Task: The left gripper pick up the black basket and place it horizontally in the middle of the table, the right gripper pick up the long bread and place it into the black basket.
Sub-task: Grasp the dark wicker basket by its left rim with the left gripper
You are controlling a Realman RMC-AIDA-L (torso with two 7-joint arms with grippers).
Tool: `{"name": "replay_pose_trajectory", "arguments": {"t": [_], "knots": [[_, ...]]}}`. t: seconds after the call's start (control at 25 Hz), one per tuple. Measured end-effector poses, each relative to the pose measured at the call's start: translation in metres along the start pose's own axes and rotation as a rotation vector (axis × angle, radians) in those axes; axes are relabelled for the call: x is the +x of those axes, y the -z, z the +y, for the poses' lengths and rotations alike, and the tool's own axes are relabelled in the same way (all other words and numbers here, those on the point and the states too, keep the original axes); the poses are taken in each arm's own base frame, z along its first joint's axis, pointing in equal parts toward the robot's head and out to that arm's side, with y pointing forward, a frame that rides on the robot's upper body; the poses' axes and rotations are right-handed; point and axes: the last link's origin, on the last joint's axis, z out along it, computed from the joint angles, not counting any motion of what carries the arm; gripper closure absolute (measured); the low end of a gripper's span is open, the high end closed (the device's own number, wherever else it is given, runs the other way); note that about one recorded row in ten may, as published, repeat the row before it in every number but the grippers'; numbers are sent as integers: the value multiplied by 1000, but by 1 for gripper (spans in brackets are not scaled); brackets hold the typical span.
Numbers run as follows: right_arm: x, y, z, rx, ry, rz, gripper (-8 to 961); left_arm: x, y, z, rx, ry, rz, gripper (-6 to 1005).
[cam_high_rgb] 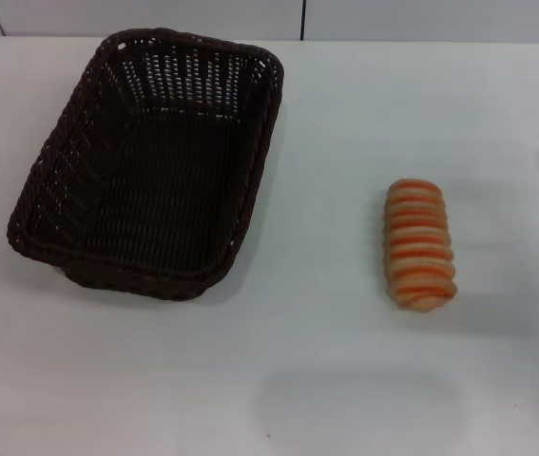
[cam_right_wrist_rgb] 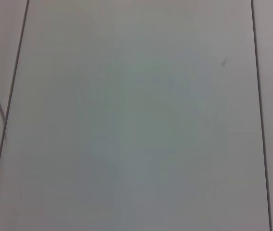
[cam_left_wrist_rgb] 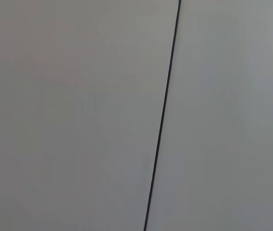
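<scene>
Black basket [cam_high_rgb: 145, 166] is seen on the left part of the white desk [cam_high_rgb: 326, 380], set lengthwise and slightly askew, so turning it crosswise at the middle is judged not yet done. Long bread [cam_high_rgb: 420, 244] lies well apart on the right, within the right arm's side. Neither gripper is shown, so their opening cannot be told.

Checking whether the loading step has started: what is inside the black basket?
Nothing shows inside the black basket; only its woven floor is visible. The long bread lies on the table, apart from it. The near wall hides a strip of floor.
</scene>
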Motion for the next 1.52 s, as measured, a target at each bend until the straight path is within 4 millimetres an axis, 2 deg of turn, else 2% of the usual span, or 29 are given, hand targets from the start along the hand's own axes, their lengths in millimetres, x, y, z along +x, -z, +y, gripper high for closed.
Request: {"name": "replay_pose_trajectory", "arguments": {"t": [0.16,0.32,0.4,0.6,0.96,1.28,1.52], "knots": [[0,-1,0,-1,0,-3,301,7,-9,2,-68,169,-11,261],[-2,-1,1,-2,-5,-12,302,24,-33,5,-180,289,-104,262],[-2,-1,2,-2,-7,-14,301,35,-46,13,-249,302,-176,263],[-2,-1,2,-2,-8,-14,301,57,-71,38,-301,208,-389,264],[-2,0,0,12,-16,-15,302,79,-96,71,-207,38,-650,266],[-3,-3,0,20,-20,-22,301,80,-103,90,-147,-49,-799,268],[-5,-7,1,19,-22,-29,302,71,-109,110,-125,-109,-933,269]]}}
